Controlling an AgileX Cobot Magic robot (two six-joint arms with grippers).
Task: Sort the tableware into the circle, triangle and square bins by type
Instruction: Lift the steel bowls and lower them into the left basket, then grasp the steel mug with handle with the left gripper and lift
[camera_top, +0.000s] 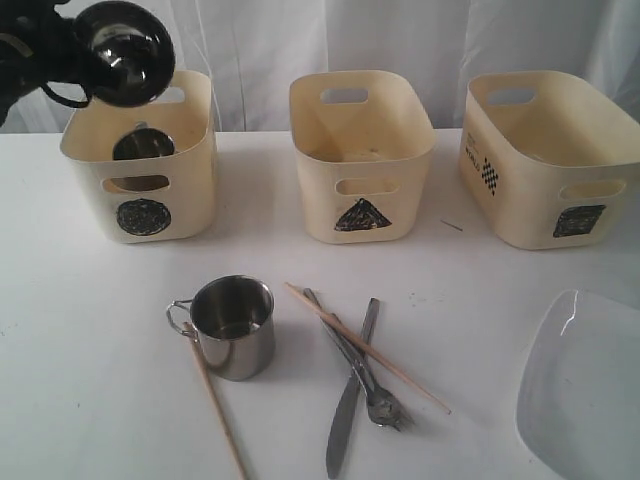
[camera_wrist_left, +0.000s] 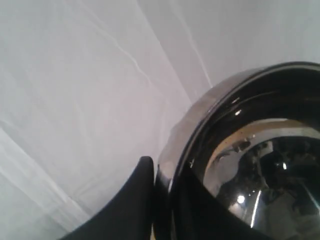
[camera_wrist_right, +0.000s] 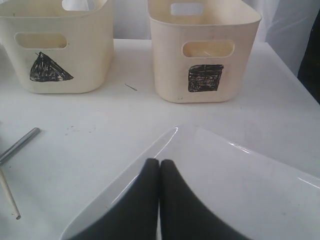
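White table (camera_top: 90, 400), seen from its front edge. Plate (camera_top: 585, 395) lies at the front right corner. The right gripper (camera_wrist_right: 159, 200) hangs over the plate's rim, fingers pressed together and holding nothing.

Along the back edge stand the circle bin (camera_top: 190, 195) on the left, the triangle bin (camera_top: 400, 195) in the middle and the square bin (camera_top: 520, 205) on the right.

The bowl (camera_top: 125, 52) is tipped on its side in the air over the circle bin's back left corner. The left gripper (camera_wrist_left: 166, 205) pinches the bowl's rim, one finger outside and one inside.

One cup (camera_top: 143, 145) already sits inside the circle bin. A second cup (camera_top: 235, 325) stands mid-front, with the knife (camera_top: 348, 405), fork (camera_top: 365, 375) and chopsticks (camera_top: 365, 345) beside it.

The step in hand appears to be binning the bowl. The bowl should probably be brought over the middle of the opening and lowered below the rim. It is best levelled clear of the cup inside, and the fingers parted only then. A release from this height risks a bounce or a strike on the bin wall.
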